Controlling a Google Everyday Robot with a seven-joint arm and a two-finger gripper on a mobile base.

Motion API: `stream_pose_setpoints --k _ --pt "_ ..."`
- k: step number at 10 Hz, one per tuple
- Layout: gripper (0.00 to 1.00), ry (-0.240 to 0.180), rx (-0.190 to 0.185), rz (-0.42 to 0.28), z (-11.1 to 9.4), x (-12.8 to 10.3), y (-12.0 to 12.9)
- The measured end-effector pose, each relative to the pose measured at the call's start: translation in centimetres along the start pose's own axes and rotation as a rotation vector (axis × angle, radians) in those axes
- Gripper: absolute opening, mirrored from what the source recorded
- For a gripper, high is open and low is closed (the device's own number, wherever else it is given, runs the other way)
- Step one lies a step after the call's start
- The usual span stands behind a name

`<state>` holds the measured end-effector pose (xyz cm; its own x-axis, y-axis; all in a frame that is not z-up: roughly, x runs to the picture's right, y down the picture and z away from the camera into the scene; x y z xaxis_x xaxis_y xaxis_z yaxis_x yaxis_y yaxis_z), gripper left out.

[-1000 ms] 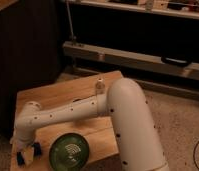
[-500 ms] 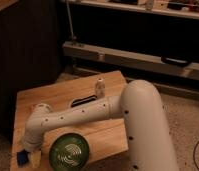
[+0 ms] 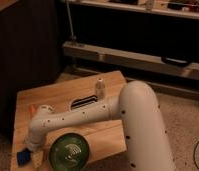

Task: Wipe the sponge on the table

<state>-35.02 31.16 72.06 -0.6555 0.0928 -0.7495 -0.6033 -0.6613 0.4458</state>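
Note:
The sponge (image 3: 21, 158) is a small bright-blue pad lying at the front left corner of the light-brown plank table (image 3: 55, 95). My white arm reaches across the table from the lower right. Its gripper (image 3: 32, 154) hangs at the arm's left end, directly over and against the sponge's right side, and hides part of it. Whether the gripper touches or holds the sponge cannot be made out.
A green bowl (image 3: 68, 152) stands at the table's front edge, just right of the gripper. A thin orange stick (image 3: 32, 109) lies at the left, and a small pale bottle (image 3: 99, 89) stands near the back. A long pale metal rail (image 3: 143, 57) runs behind the table.
The arm has swung slightly and the gripper has sunk a little lower over the blue sponge at the front left corner. The bowl, stick and bottle have stayed put.

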Motion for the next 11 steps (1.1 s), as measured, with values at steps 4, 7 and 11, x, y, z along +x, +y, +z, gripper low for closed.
stream_pose_setpoints --k 4,7,11 --pt "0.46 0.002 0.022 -0.007 0.4 0.1 1.1" --pt "0.46 0.001 0.056 -0.004 0.9 -0.2 1.4" --pt "0.46 -0.007 0.068 -0.040 0.8 0.6 2.2"
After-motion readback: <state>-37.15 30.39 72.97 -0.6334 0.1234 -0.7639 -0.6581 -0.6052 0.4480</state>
